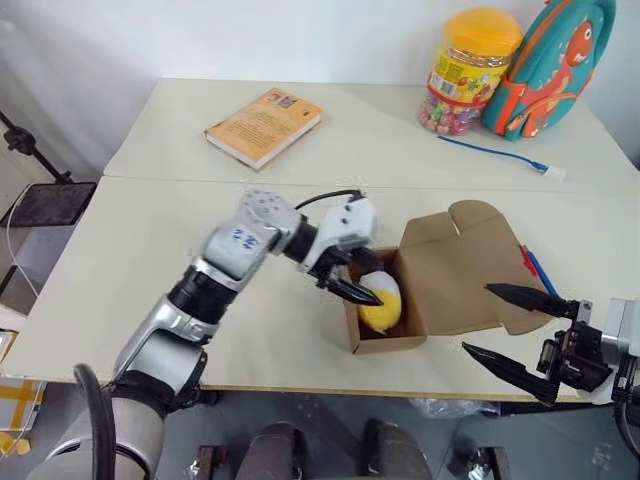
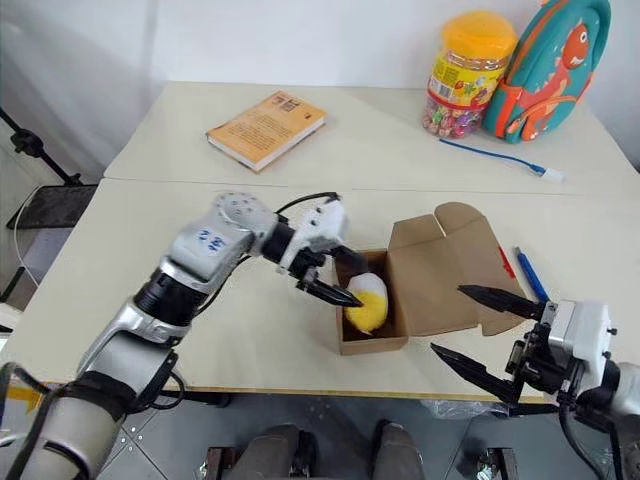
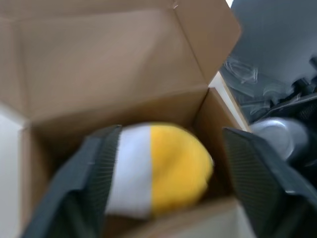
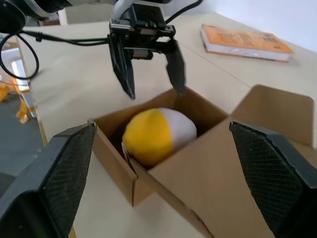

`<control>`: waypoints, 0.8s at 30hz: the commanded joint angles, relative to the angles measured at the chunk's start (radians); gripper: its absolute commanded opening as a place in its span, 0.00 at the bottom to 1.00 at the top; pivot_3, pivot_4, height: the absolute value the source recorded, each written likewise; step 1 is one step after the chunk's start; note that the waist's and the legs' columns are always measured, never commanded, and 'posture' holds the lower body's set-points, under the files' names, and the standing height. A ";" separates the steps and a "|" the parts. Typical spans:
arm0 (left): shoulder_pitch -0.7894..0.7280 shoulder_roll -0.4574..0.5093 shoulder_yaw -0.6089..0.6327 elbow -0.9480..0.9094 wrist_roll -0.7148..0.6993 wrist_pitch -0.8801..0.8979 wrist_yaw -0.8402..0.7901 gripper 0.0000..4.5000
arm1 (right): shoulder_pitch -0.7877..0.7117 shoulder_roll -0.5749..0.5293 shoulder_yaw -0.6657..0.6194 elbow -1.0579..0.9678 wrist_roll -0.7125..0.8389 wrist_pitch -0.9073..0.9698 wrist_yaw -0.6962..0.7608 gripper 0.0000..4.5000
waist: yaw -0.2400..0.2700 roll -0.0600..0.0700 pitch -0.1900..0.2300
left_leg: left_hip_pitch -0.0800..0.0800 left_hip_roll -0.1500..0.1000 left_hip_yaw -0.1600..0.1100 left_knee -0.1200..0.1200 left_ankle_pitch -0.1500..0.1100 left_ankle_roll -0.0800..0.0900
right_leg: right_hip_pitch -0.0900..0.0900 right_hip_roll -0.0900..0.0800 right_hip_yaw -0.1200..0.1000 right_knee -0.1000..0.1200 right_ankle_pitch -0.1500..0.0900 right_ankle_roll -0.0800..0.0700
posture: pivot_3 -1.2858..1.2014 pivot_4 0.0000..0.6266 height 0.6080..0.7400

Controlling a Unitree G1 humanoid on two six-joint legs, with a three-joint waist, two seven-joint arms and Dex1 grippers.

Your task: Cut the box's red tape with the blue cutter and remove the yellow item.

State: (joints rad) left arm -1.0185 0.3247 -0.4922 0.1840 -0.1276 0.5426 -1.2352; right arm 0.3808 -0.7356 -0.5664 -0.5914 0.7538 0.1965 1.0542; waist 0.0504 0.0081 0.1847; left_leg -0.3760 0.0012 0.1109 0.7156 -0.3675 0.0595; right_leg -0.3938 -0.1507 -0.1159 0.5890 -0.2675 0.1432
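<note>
The brown box [image 1: 386,344] stands open near the table's front, its lid [image 1: 455,275] folded out to the right. Inside lies the yellow item [image 1: 383,305], a ball that is half yellow, half white. My left gripper [image 1: 365,282] reaches in from the left and is open, one finger on each side of the ball [image 3: 178,163], just above it. At the table's front right my right gripper [image 1: 478,320] is open and empty, pointing at the box. The blue cutter [image 1: 541,272] lies on the table past the lid. A sliver of red tape [image 1: 524,260] shows at the lid's edge.
At the back stand an orange book [image 1: 263,126], a yellow-lidded candy jar [image 1: 470,70] and a dinosaur backpack [image 1: 548,62]. A blue cable with a white plug [image 1: 505,155] lies in front of them. The table's front edge [image 1: 300,385] runs just below the box.
</note>
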 commanded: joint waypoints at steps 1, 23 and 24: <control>-0.051 -0.017 -0.076 0.068 0.117 -0.027 0.053 0.88 | 0.046 0.018 -0.070 -0.067 0.015 -0.001 -0.033 1.00 | -0.003 0.000 0.000 | 0.000 0.001 0.001 0.000 0.000 0.000 | 0.000 0.000 0.000 0.000 0.000 0.000 | 0.52 0.24 1.00; -0.130 -0.118 0.047 0.275 0.092 -0.104 0.004 0.00 | 0.058 0.024 -0.079 -0.098 0.041 0.011 -0.119 1.00 | -0.004 0.000 0.000 | 0.000 0.009 0.002 0.001 -0.001 0.002 | -0.002 0.001 0.003 0.001 0.000 0.000 | 0.52 0.24 1.00; -0.134 -0.142 0.109 0.292 0.052 -0.087 0.040 0.00 | 0.038 0.023 -0.070 -0.094 0.047 0.015 -0.125 1.00 | -0.004 0.000 0.000 | -0.001 0.009 0.002 0.001 -0.001 0.002 | -0.003 0.001 0.003 0.001 0.000 0.000 | 0.52 0.24 1.00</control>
State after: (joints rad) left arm -1.1234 0.2143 -0.4876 0.4741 -0.0042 0.4406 -1.2429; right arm 0.4382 -0.6990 -0.6356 -0.6772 0.7722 0.2065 0.9380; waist 0.0462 0.0080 0.1848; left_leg -0.3772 0.0097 0.1133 0.7175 -0.3686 0.0616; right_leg -0.3966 -0.1503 -0.1132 0.5901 -0.2676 0.1429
